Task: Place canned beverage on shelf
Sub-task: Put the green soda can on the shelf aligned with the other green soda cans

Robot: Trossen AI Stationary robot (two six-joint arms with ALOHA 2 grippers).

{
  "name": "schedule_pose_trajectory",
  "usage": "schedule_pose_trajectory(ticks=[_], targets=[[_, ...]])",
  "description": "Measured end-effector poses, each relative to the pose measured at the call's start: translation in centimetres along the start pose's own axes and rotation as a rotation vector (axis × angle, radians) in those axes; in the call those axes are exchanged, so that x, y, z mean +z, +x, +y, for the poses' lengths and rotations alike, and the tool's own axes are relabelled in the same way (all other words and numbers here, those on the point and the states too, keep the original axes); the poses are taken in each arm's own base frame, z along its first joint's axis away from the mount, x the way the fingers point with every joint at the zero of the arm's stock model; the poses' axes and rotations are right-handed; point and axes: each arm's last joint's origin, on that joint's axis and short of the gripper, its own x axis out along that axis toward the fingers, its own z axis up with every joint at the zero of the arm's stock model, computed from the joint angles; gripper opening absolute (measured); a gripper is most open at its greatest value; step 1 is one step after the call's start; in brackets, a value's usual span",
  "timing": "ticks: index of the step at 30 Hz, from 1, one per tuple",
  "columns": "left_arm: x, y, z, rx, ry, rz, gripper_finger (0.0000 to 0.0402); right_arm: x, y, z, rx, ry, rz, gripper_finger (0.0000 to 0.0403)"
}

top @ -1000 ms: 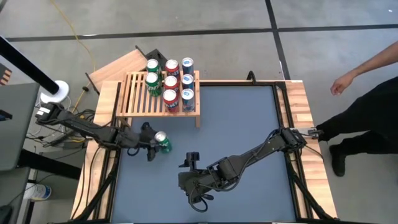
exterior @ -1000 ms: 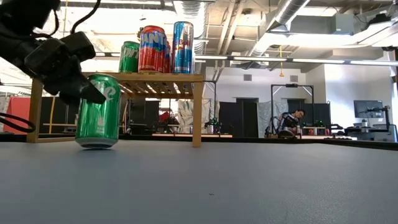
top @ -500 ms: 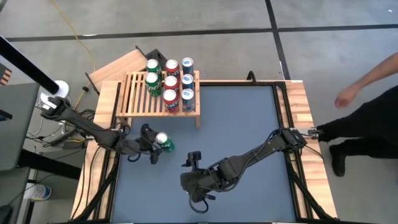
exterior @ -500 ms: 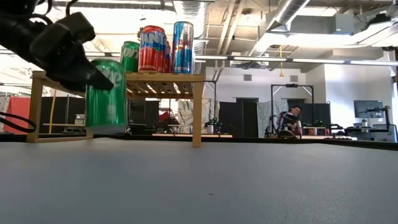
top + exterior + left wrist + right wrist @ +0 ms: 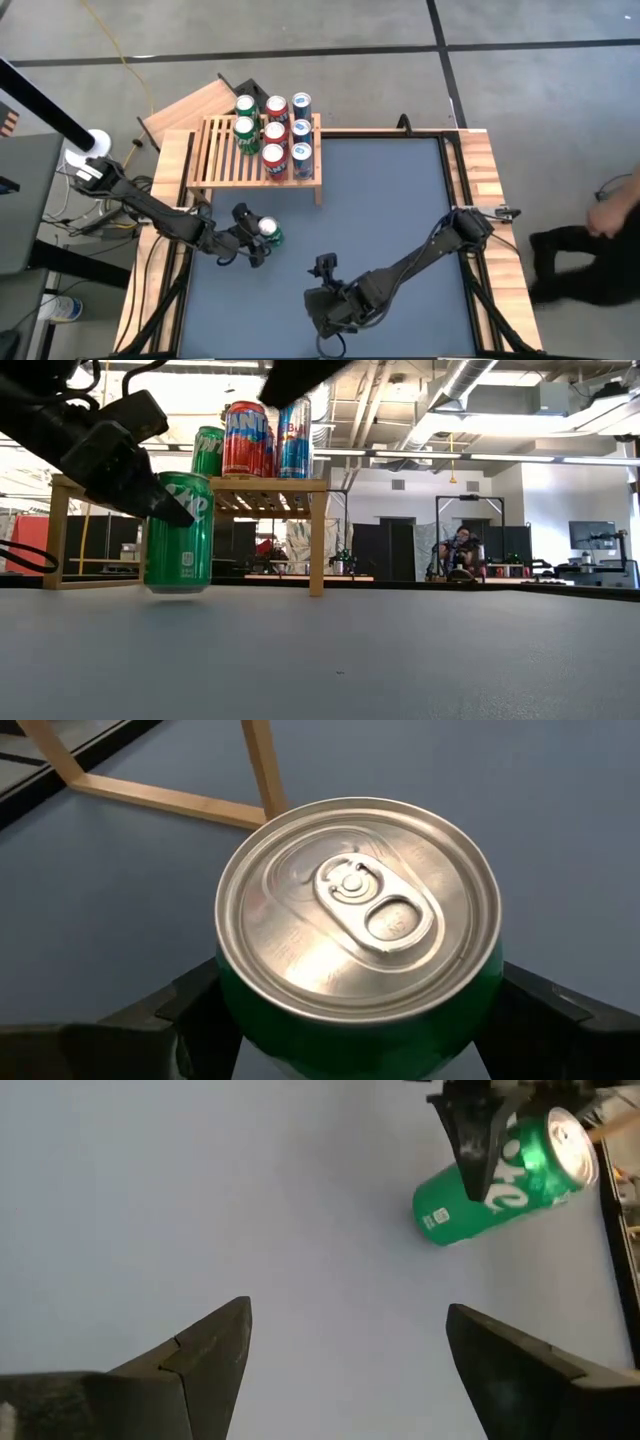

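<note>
The left gripper (image 5: 150, 490) is clamping a green can (image 5: 180, 532) by its sides, fingers pressing either side of the body just under the lid. The can is hanging upright, its long axis vertical, its base just clear of the grey table (image 5: 400, 650). It is sitting in front of the shelf (image 5: 225, 160), well below the slatted top, and the coming move looks like the left gripper letting go of it. On the shelf, eight cans (image 5: 272, 130) are crowding the end nearer the table's middle, and the open slats are lying at the other end, close to the left arm's side. The left arm is plainly the nearer one. The right gripper (image 5: 345, 1355) is moving over bare table, farther from the shelf, its fingers spread apart and empty. Behind the shelf a dim workshop with desks and ceiling pipes is showing; a person (image 5: 600, 240) is beside the table's right edge.
</note>
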Motion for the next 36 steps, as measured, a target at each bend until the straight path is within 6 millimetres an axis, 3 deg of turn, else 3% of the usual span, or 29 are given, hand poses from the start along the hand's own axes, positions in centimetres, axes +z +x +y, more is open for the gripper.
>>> schedule_pose_trajectory(ticks=[7,10,15,19,26,36], targets=[[0.0,0.0,0.0,-0.006,-0.002,0.0,0.0298,-2.9,2.6,1.5,-0.085,0.062,0.002,0.0329],[0.0,0.0,0.0,-0.006,-0.002,0.0,0.0298,-4.4,2.8,1.7,-0.206,0.073,-0.004,0.0329],[0.0,0.0,0.0,-0.007,-0.002,0.001,0.0298,-7.7,0.7,1.2,-0.487,0.243,-0.113,0.0329],[0.0,0.0,-0.1,-0.015,-0.001,0.007,0.0298,-9.5,-1.4,0.5,-0.504,0.423,-0.198,0.0329],[-0.1,0.0,-0.1,-0.028,-0.001,0.013,0.0298,-10.1,-3.0,0.5,-0.481,0.469,-0.237,0.0329],[-0.2,0.0,-0.1,-0.044,0.009,0.027,0.0298,-9.9,-1.7,-0.6,-0.396,0.516,-0.158,0.0329]])
